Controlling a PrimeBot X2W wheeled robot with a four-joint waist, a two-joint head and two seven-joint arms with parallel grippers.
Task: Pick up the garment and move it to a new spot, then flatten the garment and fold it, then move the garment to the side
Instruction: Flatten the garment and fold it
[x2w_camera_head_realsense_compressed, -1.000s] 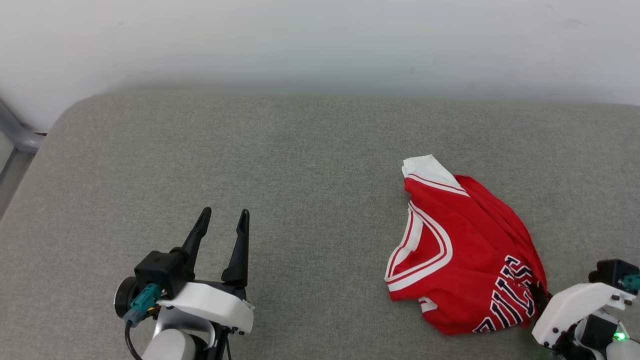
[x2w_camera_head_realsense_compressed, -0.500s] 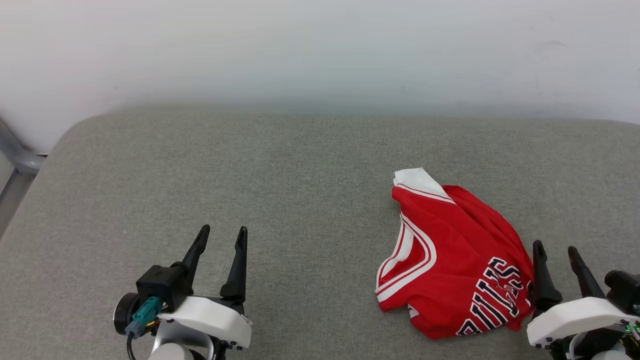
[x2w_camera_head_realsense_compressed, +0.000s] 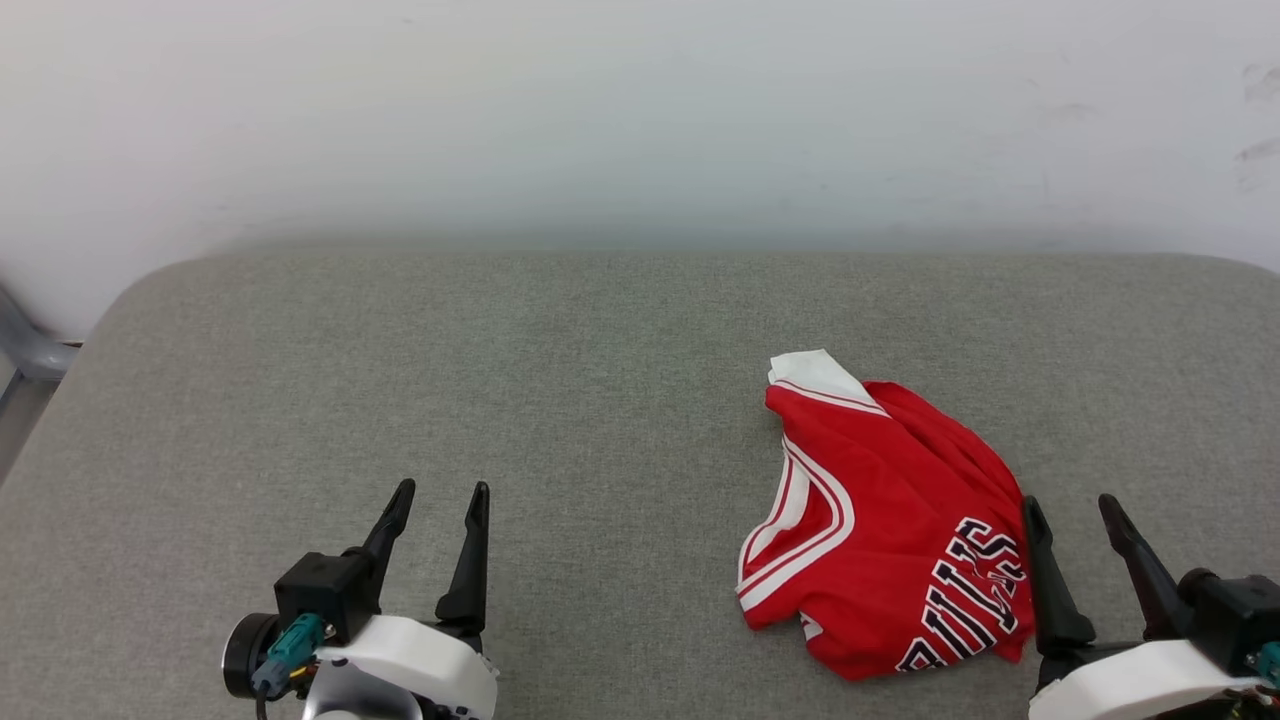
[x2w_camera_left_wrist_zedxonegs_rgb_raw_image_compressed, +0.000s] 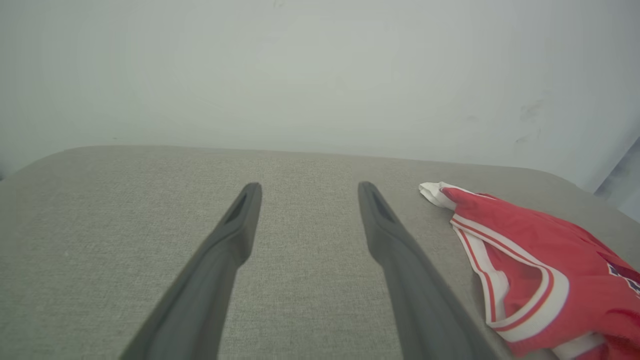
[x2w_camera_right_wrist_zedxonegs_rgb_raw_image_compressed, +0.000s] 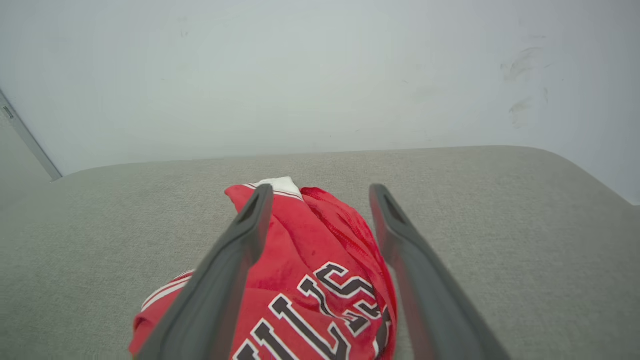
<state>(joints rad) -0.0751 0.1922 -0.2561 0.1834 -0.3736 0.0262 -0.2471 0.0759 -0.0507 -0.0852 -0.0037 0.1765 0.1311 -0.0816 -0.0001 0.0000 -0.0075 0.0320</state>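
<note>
On the right half of a broad grey woven upholstered surface (x2w_camera_head_realsense_compressed: 600, 400), a crumpled red sleeveless jersey with white-and-red striped trim and black white-outlined letters (x2w_camera_head_realsense_compressed: 880, 530) lies in a loose heap. It rests on the fabric, gripped by nothing.

The right gripper (x2w_camera_head_realsense_compressed: 1070, 505) sits just beside the jersey's near right edge, with its two long dark fingers spread wide and nothing between the pads. In the head view its inner finger stands against the red cloth by the lettering; whether it touches the cloth cannot be told. In the right wrist view the right gripper (x2w_camera_right_wrist_zedxonegs_rgb_raw_image_compressed: 322, 189) looks out over the jersey (x2w_camera_right_wrist_zedxonegs_rgb_raw_image_compressed: 310, 260), whose lettered part shows between and beneath the two fingers.

The left gripper (x2w_camera_head_realsense_compressed: 441, 490) is well apart from the jersey, at the lower left over bare fabric, its fingers likewise parted and empty. In the left wrist view the left gripper (x2w_camera_left_wrist_zedxonegs_rgb_raw_image_compressed: 308, 187) points at a plain white wall (x2w_camera_left_wrist_zedxonegs_rgb_raw_image_compressed: 300, 75), with the jersey (x2w_camera_left_wrist_zedxonegs_rgb_raw_image_compressed: 530, 250) off to one side.

The jersey's long axis runs diagonally. Its white folded strap end points away toward the wall, and its lettered end lies nearer the robot and further right. A striped, curved opening faces the robot's left.
</note>
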